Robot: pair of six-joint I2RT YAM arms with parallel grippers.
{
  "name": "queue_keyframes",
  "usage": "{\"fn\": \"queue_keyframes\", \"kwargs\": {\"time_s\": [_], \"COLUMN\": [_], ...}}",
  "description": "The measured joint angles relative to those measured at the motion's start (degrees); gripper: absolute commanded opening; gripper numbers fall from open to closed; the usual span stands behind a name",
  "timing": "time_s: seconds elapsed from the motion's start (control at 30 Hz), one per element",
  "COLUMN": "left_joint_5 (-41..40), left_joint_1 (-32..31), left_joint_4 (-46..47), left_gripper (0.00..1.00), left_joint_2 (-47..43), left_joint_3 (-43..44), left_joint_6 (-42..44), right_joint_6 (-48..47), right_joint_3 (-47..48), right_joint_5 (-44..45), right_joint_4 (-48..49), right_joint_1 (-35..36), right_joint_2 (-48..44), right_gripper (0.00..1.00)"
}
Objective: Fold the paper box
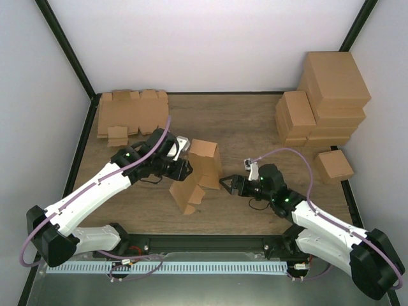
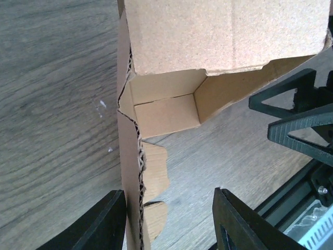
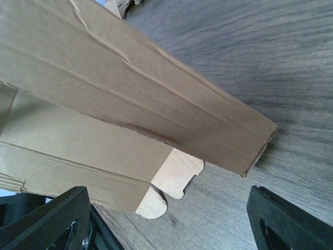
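The brown wood-grain table (image 1: 255,121) carries three lots of cardboard. A stack of closed brown cartons (image 1: 331,95) stands at the upper right of the top view, with a single small one (image 1: 334,166) below it. A pile of flat die-cut blanks (image 1: 131,111) lies at the upper left.

The paper box (image 1: 203,162), a half-formed plain brown corrugated piece, stands tilted at the centre of the frame, between the two arms. Its upper part is already a hollow sleeve, and a loose flap runs down to the table at the lower left.

The left gripper (image 1: 183,167) is spread. In its wrist view one raw corrugated wall edge stands between the fingers, close against the left finger (image 2: 106,224) and clear of the other, so nothing is pinched. The right gripper (image 1: 224,183) is spread wide, with the box in front of it, and appears not to touch it.

The chief risk I judge is that the box is held by neither arm. The creases may spring back and the sleeve could flatten or tip over. A push from the right would likely slide the box instead of folding it. If the left jaws close on that thin wall off-crease, they may crush it. The small rounded tabs (image 2: 154,166) hang free and could snag or miss their slots.
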Motion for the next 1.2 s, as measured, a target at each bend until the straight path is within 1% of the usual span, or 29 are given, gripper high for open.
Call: {"fn": "queue_keyframes", "kwargs": {"time_s": [0.1,0.2,0.27,0.33,0.43,0.53,0.67,0.77,0.87,0.97,1.03,1.13,1.2], "left_joint_5": [1.8,3.2,3.7,4.0,3.7,3.0,1.8,0.5,0.1,1.6,3.1,3.3,2.9], "left_joint_1": [0.0,0.0,0.0,0.0,0.0,0.1,1.4,5.4,11.0,17.7,21.2,22.9,23.1], "left_joint_4": [1.2,1.9,2.2,2.4,2.5,2.5,2.6,3.0,3.8,5.2,5.5,5.0,4.5], "left_gripper": [0.49,0.53,0.60,0.70,0.79,0.81,0.82,0.82,0.82,0.81,0.82,0.85,0.86], "left_joint_2": [0.0,0.0,0.0,0.0,-0.3,-1.8,-5.2,-7.6,-9.2,-9.9,-9.4,-9.2,-10.7], "left_joint_3": [-0.2,-0.2,-0.2,-0.2,0.0,1.2,4.6,6.3,5.6,1.3,-2.3,-7.3,-8.7], "left_joint_6": [-0.1,-0.4,-0.6,-0.8,-1.8,-2.8,-4.4,-5.4,-5.9,-5.9,-5.6,-5.3,-5.2], "right_joint_6": [0.0,0.1,0.0,0.0,-0.1,-0.2,-0.2,-0.2,-0.5,-1.6,-2.7,-4.8,-6.1], "right_joint_3": [0.0,0.1,0.4,1.1,3.4,5.2,6.6,7.8,10.6,14.6,17.2,18.5,18.5], "right_joint_5": [-0.1,0.0,0.1,0.4,1.4,2.1,2.8,3.3,3.3,2.3,1.2,-0.3,-1.1], "right_joint_4": [0.6,1.3,1.2,0.5,-1.1,-1.9,-3.0,-4.1,-5.1,-5.3,-5.2,-5.2,-6.0], "right_joint_1": [-0.5,-1.1,-1.2,-1.2,-1.2,-1.5,-1.9,-1.9,-1.9,-1.9,-1.9,-1.9,-1.9], "right_joint_2": [-0.1,-0.6,-1.1,-1.6,-2.6,-3.5,-3.9,-3.7,-1.9,2.5,6.4,11.5,13.6], "right_gripper": [0.85,0.85,0.85,0.85,0.85,0.85,0.85,0.85,0.86,0.86,0.86,0.86,0.86]}}
